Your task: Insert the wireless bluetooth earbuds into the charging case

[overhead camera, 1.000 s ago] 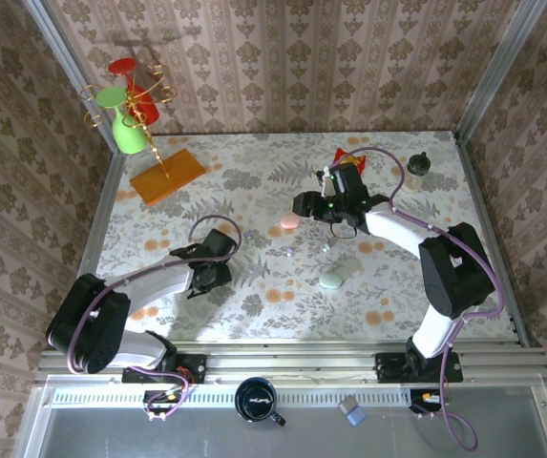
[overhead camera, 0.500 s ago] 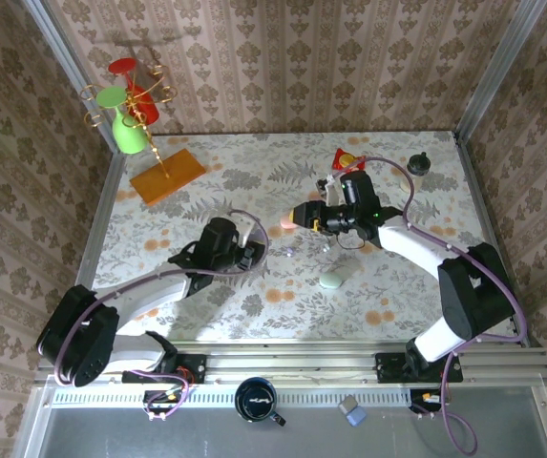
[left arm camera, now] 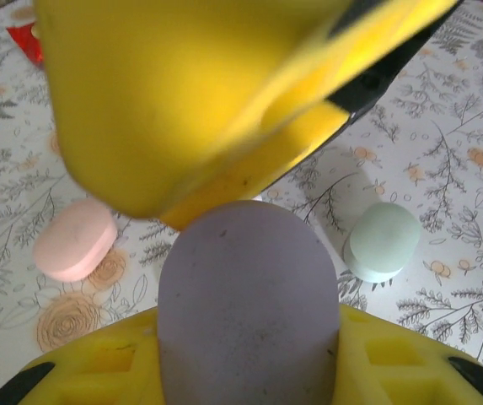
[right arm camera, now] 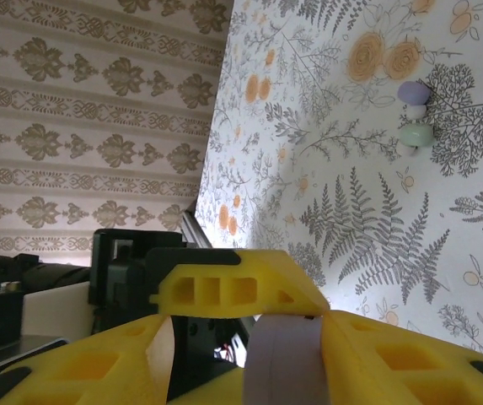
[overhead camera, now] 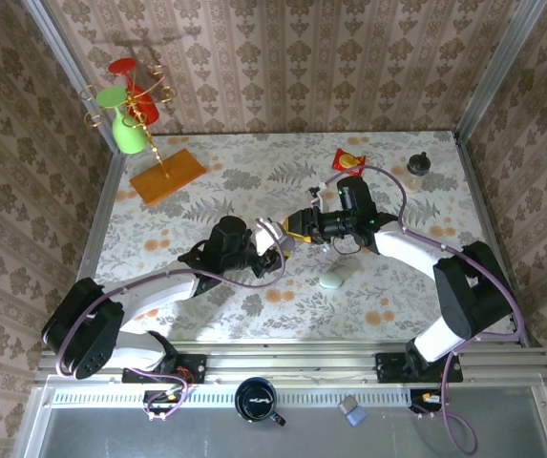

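While the two arms meet nose to nose over the middle of the flowered table, the rest of it lies quiet. At the far left a gold stand carries a red cup and a green one, on an orange base. Next comes the left gripper, clamped tight on a lilac case, with a yellow finger pressed against it on each side. In the left wrist view a pink case lies on the table to one side of it. A green case lies to the other side, and both are apart from the fingers.

The right gripper faces the left one, jaws partway apart. They straddle a lilac shape, seemingly that same case, with a dark gap on one side. I cannot tell whether it bears on the case.

The earbuds lie on the table outside any case, a lilac one and a green one just beside each other.

Further right is a red packet with a yellow mark, its print too small to read. A dark-lidded jar stands near the far corner.
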### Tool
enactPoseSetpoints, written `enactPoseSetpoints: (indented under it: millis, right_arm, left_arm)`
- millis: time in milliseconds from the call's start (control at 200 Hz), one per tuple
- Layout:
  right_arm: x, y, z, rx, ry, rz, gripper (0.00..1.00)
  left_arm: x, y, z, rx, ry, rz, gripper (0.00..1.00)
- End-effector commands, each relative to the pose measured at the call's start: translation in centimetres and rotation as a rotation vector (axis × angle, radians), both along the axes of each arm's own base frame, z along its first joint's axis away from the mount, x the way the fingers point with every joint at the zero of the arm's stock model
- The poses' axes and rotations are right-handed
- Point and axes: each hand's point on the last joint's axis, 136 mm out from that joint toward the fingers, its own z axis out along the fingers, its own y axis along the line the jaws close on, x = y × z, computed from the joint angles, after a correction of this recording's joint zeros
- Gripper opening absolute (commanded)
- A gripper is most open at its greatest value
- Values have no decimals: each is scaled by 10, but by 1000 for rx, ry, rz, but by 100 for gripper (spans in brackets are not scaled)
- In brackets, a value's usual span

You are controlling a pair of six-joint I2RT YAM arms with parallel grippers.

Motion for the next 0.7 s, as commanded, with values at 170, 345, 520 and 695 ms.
enactPoseSetpoints:
  millis: [170, 345, 520, 695]
  right_arm:
    - [-18, 3, -11, 18, 42, 67, 43]
    - [-17, 2, -10, 12, 38, 59, 30]
    - [-13, -2, -1, 12, 18, 22, 22]
    - [-5, -10, 19, 95, 16, -45, 20]
  left_arm:
    - [11, -8, 25, -44, -83, 7, 13]
    - [13, -8, 24, -38, -91, 19, 13]
    - [11, -7, 25, -45, -128, 27, 33]
    - [6, -4, 41, -140, -202, 27, 89]
